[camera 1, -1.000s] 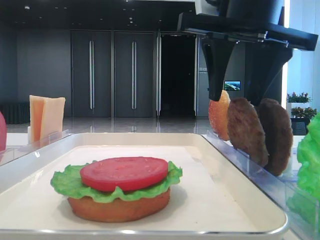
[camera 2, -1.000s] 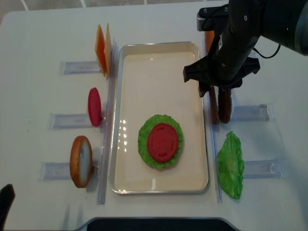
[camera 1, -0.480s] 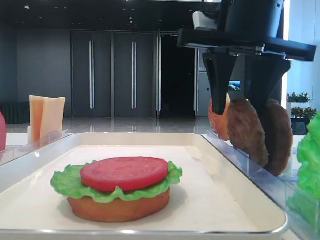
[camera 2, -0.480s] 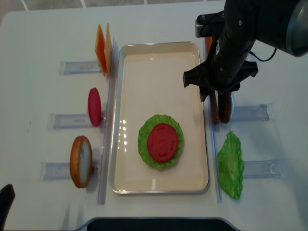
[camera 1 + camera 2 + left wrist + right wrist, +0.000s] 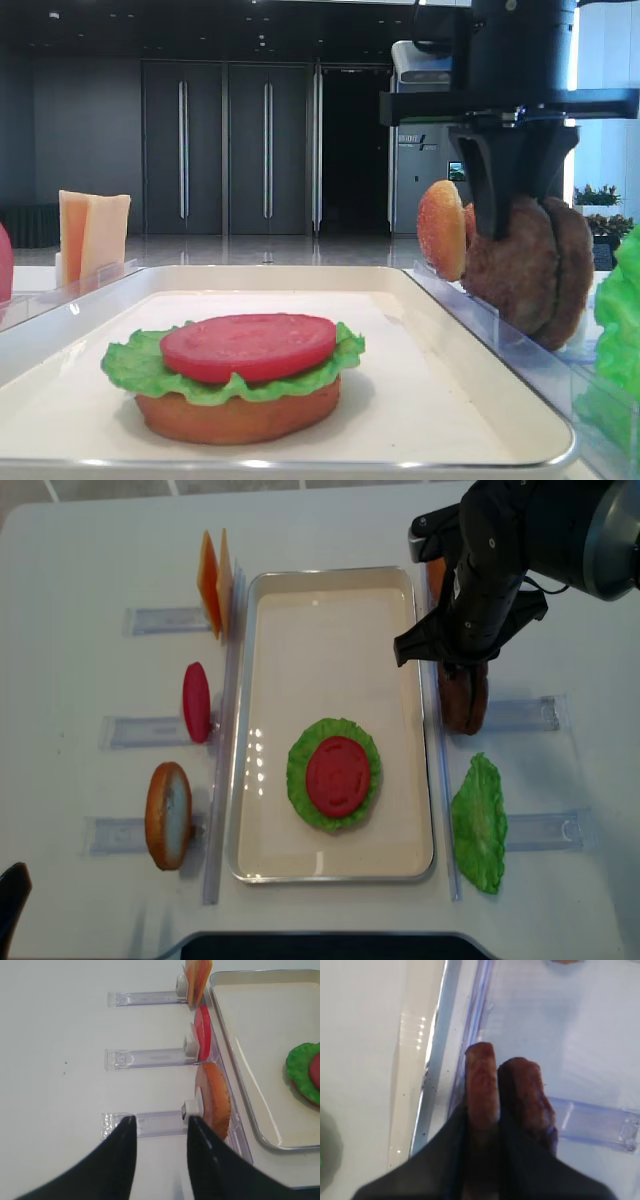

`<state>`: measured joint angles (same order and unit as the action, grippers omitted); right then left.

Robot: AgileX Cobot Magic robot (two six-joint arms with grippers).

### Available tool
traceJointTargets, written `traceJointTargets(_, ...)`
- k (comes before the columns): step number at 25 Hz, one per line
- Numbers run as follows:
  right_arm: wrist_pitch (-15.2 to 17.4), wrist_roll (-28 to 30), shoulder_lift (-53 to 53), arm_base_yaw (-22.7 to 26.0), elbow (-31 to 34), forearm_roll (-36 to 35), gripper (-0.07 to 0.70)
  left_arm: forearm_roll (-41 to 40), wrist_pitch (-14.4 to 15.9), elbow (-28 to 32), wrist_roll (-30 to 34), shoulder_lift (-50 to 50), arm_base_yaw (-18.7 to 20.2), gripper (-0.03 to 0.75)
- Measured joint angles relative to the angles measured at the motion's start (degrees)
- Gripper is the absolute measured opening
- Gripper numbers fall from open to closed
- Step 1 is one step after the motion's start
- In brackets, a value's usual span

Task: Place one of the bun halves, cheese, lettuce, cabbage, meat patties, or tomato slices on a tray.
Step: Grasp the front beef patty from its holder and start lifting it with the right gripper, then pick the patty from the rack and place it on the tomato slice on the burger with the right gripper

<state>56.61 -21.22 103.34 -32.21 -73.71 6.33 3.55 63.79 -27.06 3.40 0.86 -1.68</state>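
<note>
In the low exterior view, the right gripper (image 5: 512,215) reaches down over the clear rack (image 5: 500,330) beside the tray (image 5: 420,400), its dark fingers clamped on the nearer of two meat patties (image 5: 515,265) standing on edge; an upright bun half (image 5: 441,230) stands just behind them. On the tray lies a stack of bun, lettuce (image 5: 135,365) and tomato slice (image 5: 248,345). Cheese slices (image 5: 92,232) stand upright at far left.

The right wrist view shows the two patties (image 5: 482,1090) edge-on and touching, the dark fingers (image 5: 445,1160) pressed to either side of the left one, next to the tray's rim (image 5: 427,1085).

The left wrist view shows the left gripper (image 5: 157,1132) with its fingers apart and grasping nothing, hovering above a rack (image 5: 150,1122) that carries an upright bun half (image 5: 214,1100); a tomato slice (image 5: 202,1032) and cheese (image 5: 196,977) stand in the racks beyond.

From overhead, the right gripper (image 5: 465,675) sits over the patties (image 5: 463,702) right of the tray (image 5: 330,610), with a lettuce leaf (image 5: 479,825) lying nearer the camera.
</note>
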Motion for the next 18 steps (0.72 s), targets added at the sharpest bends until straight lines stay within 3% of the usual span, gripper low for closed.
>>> traceJointTargets(9,0.8,-0.4,-0.3,0.0,-0.1,-0.1,0.134,0.0,0.0,0.0,0.0,0.0,0.0,0.265)
traceJointTargets(18,10.5,0.5,-1.8,0.0,-5.3,-4.6,0.134,0.0,0.0,0.0,0.0,0.0,0.0,0.265)
